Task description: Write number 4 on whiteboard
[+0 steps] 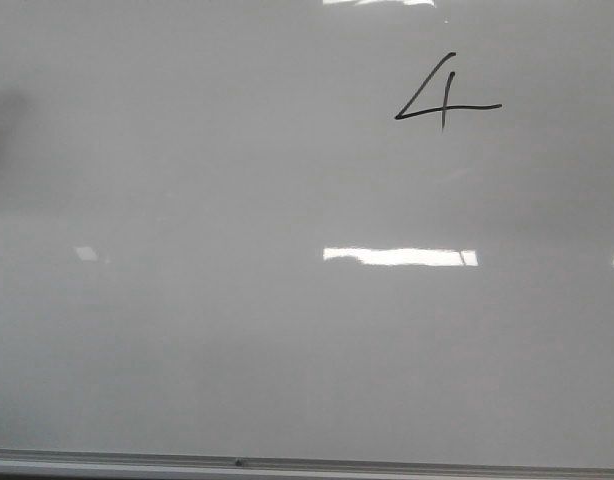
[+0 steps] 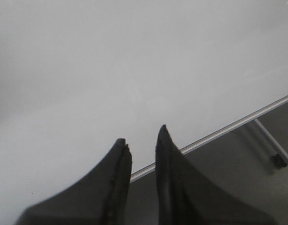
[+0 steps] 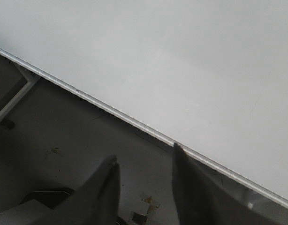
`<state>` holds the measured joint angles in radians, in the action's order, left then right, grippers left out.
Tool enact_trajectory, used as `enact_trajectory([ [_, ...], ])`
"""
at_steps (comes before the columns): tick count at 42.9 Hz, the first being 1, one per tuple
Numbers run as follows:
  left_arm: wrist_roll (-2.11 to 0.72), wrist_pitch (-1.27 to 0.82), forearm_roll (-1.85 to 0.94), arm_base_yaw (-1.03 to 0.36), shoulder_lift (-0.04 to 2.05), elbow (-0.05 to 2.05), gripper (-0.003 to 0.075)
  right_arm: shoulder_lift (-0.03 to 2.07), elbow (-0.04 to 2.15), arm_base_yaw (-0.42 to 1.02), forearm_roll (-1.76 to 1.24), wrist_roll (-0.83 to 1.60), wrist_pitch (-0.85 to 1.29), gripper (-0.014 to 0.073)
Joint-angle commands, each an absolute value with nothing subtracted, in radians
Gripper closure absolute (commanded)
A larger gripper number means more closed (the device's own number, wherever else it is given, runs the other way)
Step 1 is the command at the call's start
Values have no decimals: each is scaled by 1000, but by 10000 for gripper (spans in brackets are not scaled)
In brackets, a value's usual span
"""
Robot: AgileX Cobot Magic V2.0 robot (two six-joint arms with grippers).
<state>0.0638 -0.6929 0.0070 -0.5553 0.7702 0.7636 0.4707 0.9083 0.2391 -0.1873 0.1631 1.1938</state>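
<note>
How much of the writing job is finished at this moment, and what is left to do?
Done: a complete black number 4 stands on the upper right of the whiteboard. In hand: nothing; the left gripper and right gripper are open and empty, and no marker is visible. Left: apparently nothing.

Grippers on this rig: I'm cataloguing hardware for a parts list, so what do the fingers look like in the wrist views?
Only the fingers show. The left gripper has two matte black fingers, broad at the base and tapering to narrow pointed tips, with a ridged inner edge. The right gripper has the same dark, tapering fingers. No cables, markings or arm links are visible.
</note>
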Motion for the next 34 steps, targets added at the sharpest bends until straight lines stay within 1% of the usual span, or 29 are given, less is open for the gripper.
enact_trajectory([
  [1, 63, -622, 8, -563, 762, 796, 710, 478, 929, 236, -184, 157, 1126, 426],
  [3, 63, -622, 8, -563, 762, 796, 741, 478, 929, 236, -184, 157, 1126, 475],
  [6, 63, -622, 8, -563, 762, 796, 741, 478, 929, 236, -184, 157, 1126, 564],
  [10, 63, -622, 8, -563, 762, 796, 741, 478, 929, 236, -184, 157, 1126, 662],
  [34, 63, -622, 8, -563, 762, 796, 741, 478, 929, 236, -184, 158, 1105, 662],
])
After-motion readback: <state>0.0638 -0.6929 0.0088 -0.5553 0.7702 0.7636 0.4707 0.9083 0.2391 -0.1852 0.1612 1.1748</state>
